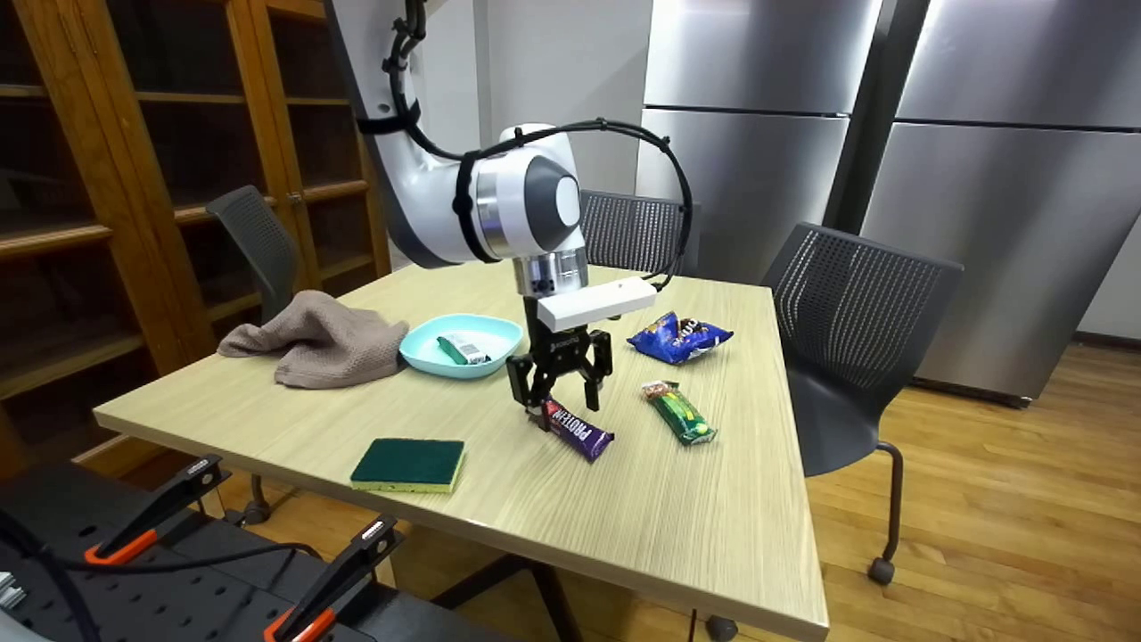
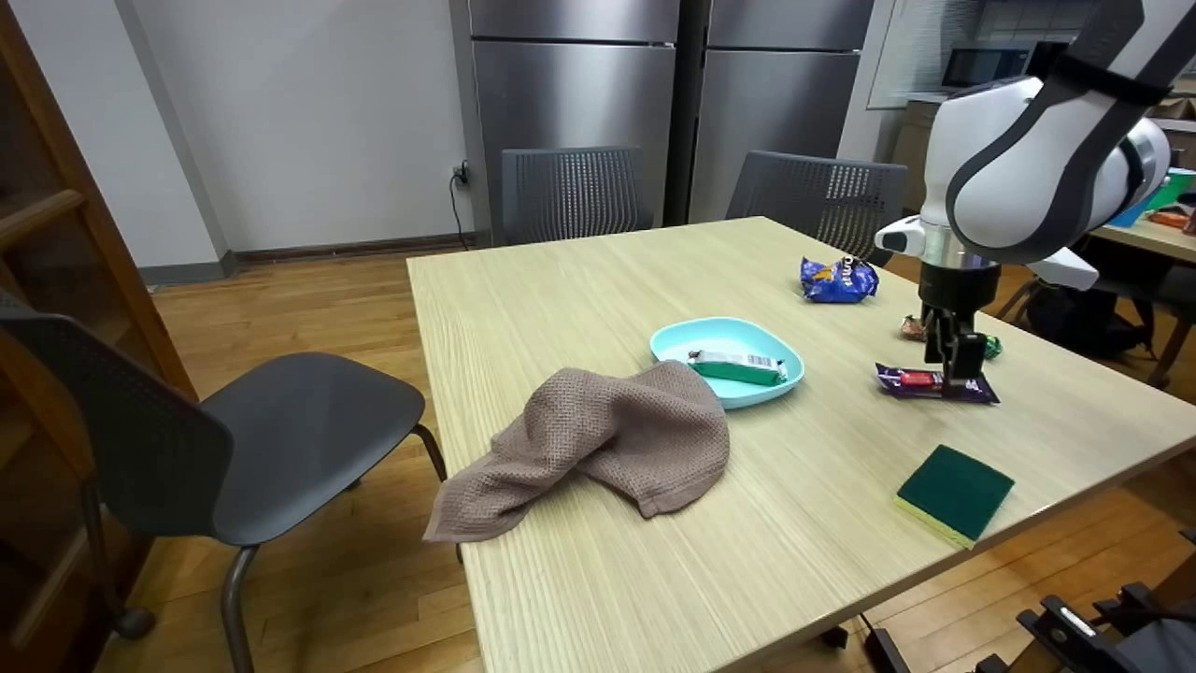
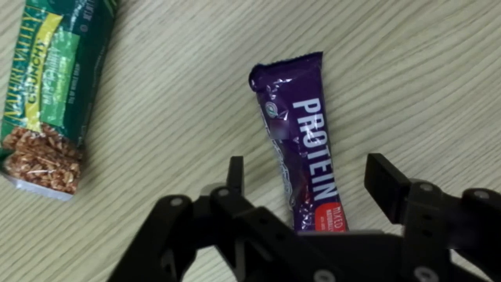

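Observation:
My gripper [image 1: 568,414] is open above a purple protein bar [image 1: 581,433] that lies flat on the table. In the wrist view the two fingers [image 3: 304,164] stand on either side of the purple bar [image 3: 303,149], with gaps to both. The bar's near end is hidden behind the gripper body. In an exterior view the gripper [image 2: 953,379] hides part of the purple bar [image 2: 911,379]. A green granola bar [image 1: 680,415] lies beside it and shows at the left of the wrist view [image 3: 54,90]. Whether the fingertips touch the table is unclear.
A pale blue bowl [image 1: 459,370] holds a green and white bar [image 2: 738,367]. A brown towel [image 2: 598,439] lies against the bowl. A green sponge [image 1: 408,464] lies near the table edge. A blue snack bag [image 1: 679,339] is farther back. Chairs [image 1: 856,312] stand around the table [image 1: 713,535].

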Controlling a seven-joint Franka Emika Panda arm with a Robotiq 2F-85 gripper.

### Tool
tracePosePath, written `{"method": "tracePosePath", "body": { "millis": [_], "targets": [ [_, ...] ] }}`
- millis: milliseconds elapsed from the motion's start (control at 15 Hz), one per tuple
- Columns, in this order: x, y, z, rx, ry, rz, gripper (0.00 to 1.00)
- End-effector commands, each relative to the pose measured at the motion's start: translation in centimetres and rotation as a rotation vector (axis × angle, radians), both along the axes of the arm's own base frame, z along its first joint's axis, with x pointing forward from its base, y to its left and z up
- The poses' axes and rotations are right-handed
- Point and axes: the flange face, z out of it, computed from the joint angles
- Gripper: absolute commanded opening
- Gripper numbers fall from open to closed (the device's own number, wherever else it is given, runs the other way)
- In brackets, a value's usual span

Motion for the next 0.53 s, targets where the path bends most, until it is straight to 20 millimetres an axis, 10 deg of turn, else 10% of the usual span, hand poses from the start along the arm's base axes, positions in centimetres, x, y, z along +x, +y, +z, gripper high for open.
{"method": "tracePosePath", "body": {
  "millis": [0, 467],
  "targets": [
    [0.39, -0.13, 0.04, -0.021, 0.009, 0.021, 0.49],
    [0.30, -0.10, 0.54, -0.038, 0.011, 0.007, 0.01]
  ]
}}
